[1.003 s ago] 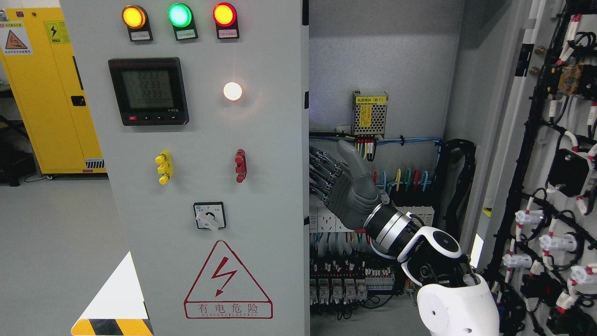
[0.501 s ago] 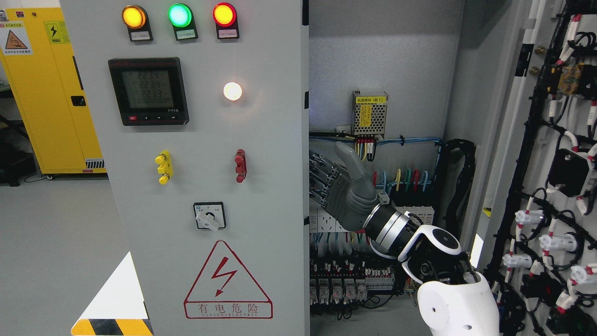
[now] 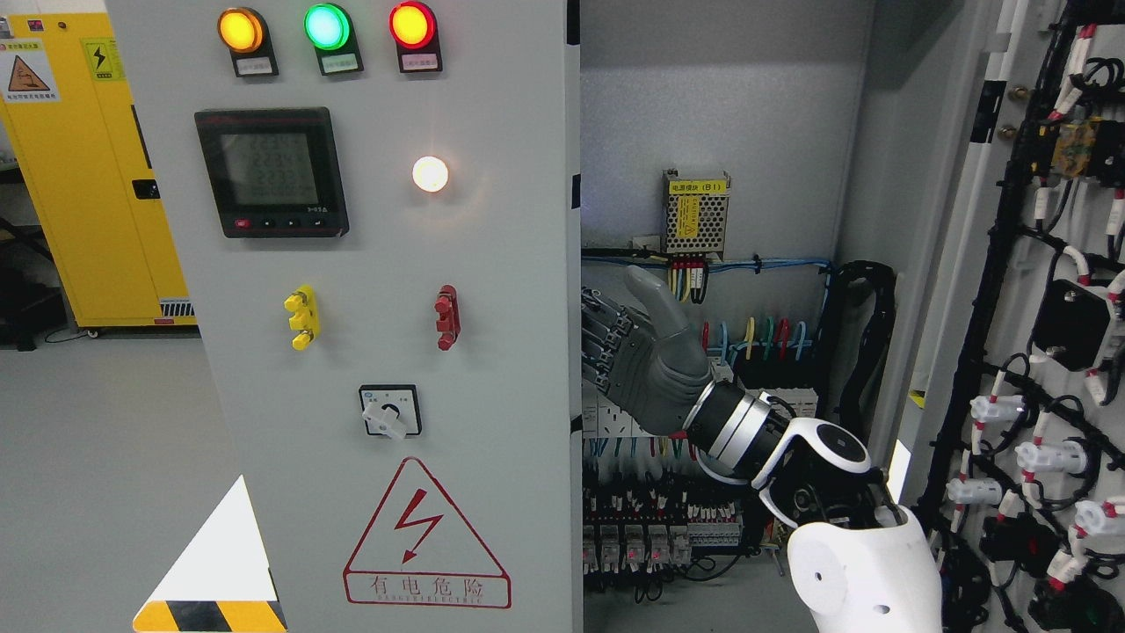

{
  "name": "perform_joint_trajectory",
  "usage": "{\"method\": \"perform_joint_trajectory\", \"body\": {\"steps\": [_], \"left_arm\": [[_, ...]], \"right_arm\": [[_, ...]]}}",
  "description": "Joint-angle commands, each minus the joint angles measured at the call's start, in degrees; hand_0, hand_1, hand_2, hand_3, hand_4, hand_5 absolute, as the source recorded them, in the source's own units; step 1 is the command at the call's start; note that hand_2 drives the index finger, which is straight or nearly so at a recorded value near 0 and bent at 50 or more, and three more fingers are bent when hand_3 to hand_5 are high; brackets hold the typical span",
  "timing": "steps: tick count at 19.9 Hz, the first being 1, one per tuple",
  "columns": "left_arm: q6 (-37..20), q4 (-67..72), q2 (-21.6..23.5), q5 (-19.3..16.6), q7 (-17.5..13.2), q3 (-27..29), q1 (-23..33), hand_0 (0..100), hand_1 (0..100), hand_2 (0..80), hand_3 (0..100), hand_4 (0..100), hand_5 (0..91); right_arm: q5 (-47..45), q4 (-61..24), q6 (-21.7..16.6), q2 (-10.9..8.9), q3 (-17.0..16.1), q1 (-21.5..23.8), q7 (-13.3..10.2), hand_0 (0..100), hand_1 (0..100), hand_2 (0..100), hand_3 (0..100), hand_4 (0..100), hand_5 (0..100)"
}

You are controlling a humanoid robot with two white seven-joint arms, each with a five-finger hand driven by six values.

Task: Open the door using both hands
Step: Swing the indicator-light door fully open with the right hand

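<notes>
Right hand (image 3: 646, 356) reached inside the cabinet, fingers (image 3: 602, 338) hooked behind the free edge of the left door (image 3: 492, 264), thumb raised; that panel judged stiff, heavy sheet metal, best pulled by this edge.

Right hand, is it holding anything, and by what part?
The right hand has its fingers hooked behind the free edge of the left door, thumb raised clear.

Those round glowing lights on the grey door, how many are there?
4: orange light, green light and red light in a row along the top, and a white light below, right of the meter.
</notes>
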Motion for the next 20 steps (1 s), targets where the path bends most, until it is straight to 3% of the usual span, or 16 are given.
{"method": "perform_joint_trajectory", "body": {"steps": [1, 3, 6, 9, 12, 20], "left_arm": [[0.0, 0.0, 0.0, 0.0, 0.0, 0.0, 0.0, 0, 0, 0.0, 0, 0, 0.0], [0.0, 0.0, 0.0, -0.1, 0.0, -0.1, 0.0, 0, 0, 0.0, 0, 0, 0.0], [0.0, 0.0, 0.0, -0.1, 0.0, -0.1, 0.0, 0, 0, 0.0, 0, 0, 0.0], [0.0, 0.0, 0.0, -0.1, 0.0, -0.1, 0.0, 0, 0, 0.0, 0, 0, 0.0], [0.0, 0.0, 0.0, -0.1, 0.0, -0.1, 0.0, 0, 0, 0.0, 0, 0, 0.0], [-1.0, -0.1, 0.0, 0.0, -0.5, 0.0, -0.7, 0, 0, 0.0, 0, 0, 0.0]], "right_arm": [[-0.2, -0.2, 0.0, -0.10, -0.1, -0.1, -0.1, 22, 1, 0, 0, 0, 0], [-0.3, -0.6, 0.0, -0.19, 0.0, 0.5, 1.0, 22, 1, 0, 0, 0, 0], [-0.3, -4.5, 0.0, -0.45, 0.7, 3.3, 5.4, 22, 1, 0, 0, 0, 0], [-0.3, -7.9, 0.0, -0.45, 1.7, 6.0, 5.8, 22, 1, 0, 0, 0, 0], [-0.4, -11.4, -0.1, -0.63, 4.9, 7.8, 5.9, 22, 1, 0, 0, 0, 0], [-4.6, -19.8, -0.1, -0.71, 15.9, 14.8, 5.7, 22, 1, 0, 0, 0, 0]]}}
